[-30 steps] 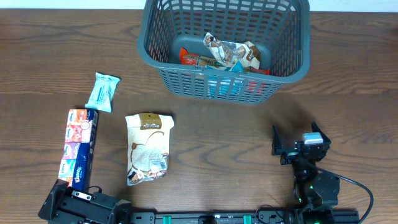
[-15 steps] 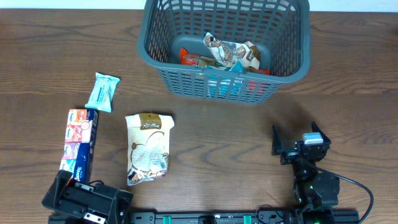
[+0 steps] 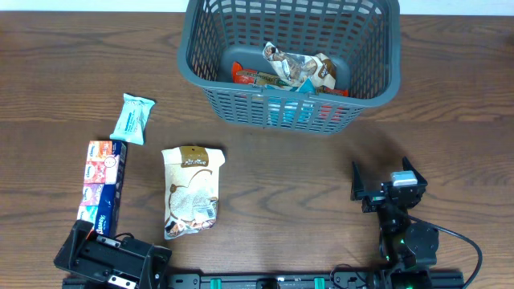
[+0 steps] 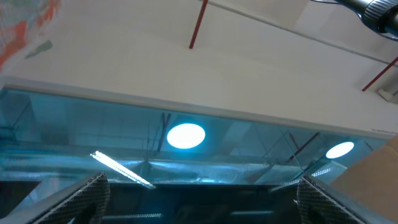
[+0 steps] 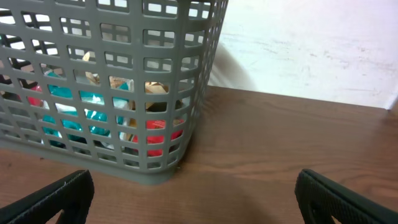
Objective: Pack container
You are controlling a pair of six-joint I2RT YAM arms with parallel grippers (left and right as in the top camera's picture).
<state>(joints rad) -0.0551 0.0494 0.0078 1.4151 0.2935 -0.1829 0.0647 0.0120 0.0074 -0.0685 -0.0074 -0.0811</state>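
Observation:
The dark grey slotted container (image 3: 377,76) stands at the top centre of the table, with several snack packets (image 3: 297,71) inside. The right wrist view shows its lattice wall (image 5: 124,93) ahead on the left. On the table at the left lie a light blue packet (image 3: 132,118), a multicoloured tissue pack (image 3: 102,186) and a beige snack bag (image 3: 191,191). My left gripper (image 3: 80,250) sits at the bottom left edge, by the tissue pack's near end; its camera looks upward and its fingers (image 4: 199,198) are spread and empty. My right gripper (image 3: 384,186) rests at the bottom right, open and empty (image 5: 196,198).
The wooden table (image 3: 305,168) stretches between the container and the right gripper. A white wall (image 5: 311,43) stands behind the table in the right wrist view. The left wrist view shows only a ceiling with lights (image 4: 185,135).
The left arm shifted slightly right and up at the bottom left edge between one second ago and half a second ago. Since then nothing has moved.

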